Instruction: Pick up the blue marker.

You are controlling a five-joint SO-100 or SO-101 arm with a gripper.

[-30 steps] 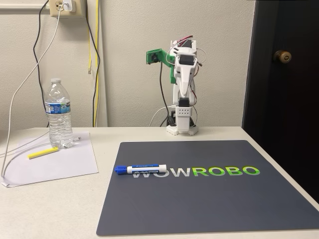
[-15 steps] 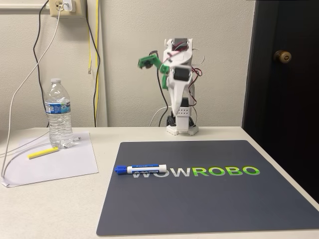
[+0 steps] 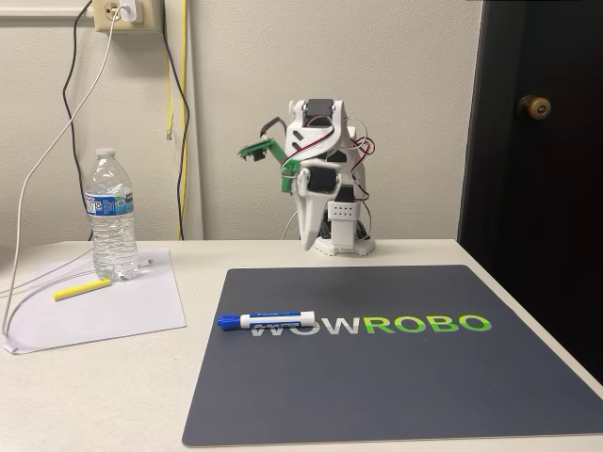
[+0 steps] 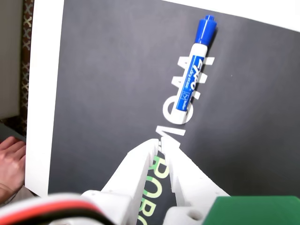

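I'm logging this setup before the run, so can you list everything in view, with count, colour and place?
blue marker: 1, white barrel and blue cap, lying on the mat's left part
mat: 1, dark grey, on the table
water bottle: 1, clear, standing on the paper
yellow stick: 1, yellow, on the paper
paper: 1, white, left of mat
door: 1, dark, right
hand: 1, wrist view's left edge
gripper: 1, white, above the mat, nearly shut

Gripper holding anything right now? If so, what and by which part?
Nothing is held. In the wrist view the gripper is above the mat, its fingers nearly together with nothing between them; the blue marker lies flat ahead of it, untouched.
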